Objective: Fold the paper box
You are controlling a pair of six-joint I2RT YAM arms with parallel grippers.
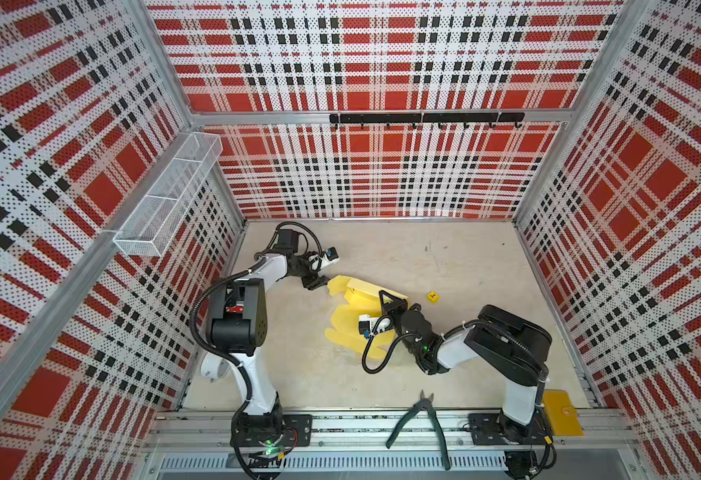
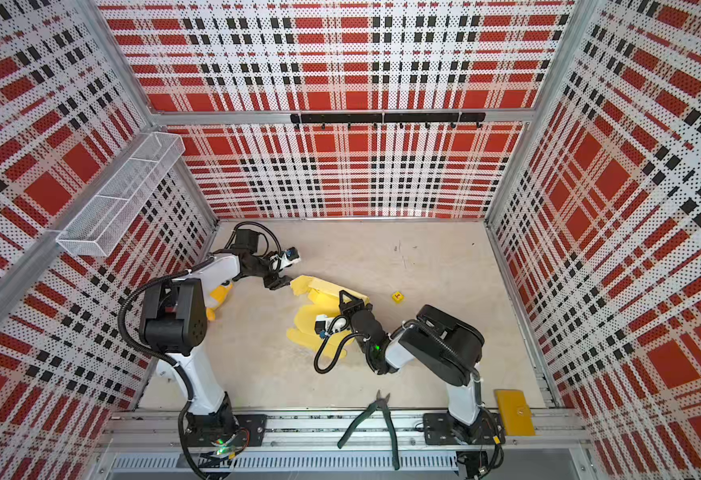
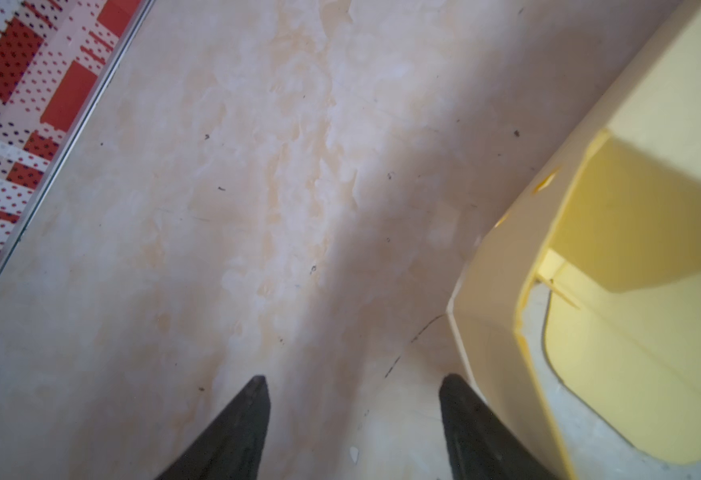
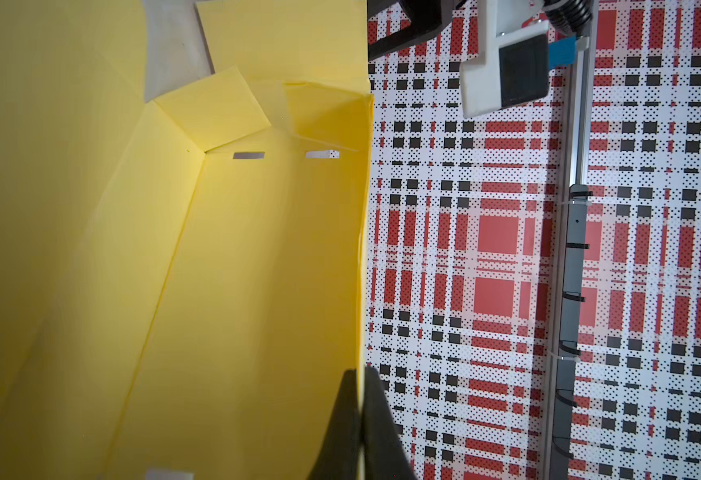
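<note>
Two claws flank the pale yellow thin-cardboard paper box (image 1: 342,328) (image 2: 305,324), which lies part-folded near the middle of the beige tabletop (image 1: 465,266). The right claw (image 4: 360,372) is closed, pinching the edge of an upright box wall at the box's two o'clock side. The left claw (image 3: 353,378) stands spread and empty, just beside the box's flap at ten o'clock.

My jaws stand open, their dark fingertips (image 3: 240,424) over the mottled beige bench (image 3: 257,208), which shows between them. Just beside one tip rises the pale yellow outer wall of the paper box (image 3: 502,332); I cannot tell whether they touch. Beyond the bench edge stands a red, white and black checked wall (image 3: 16,104).
</note>
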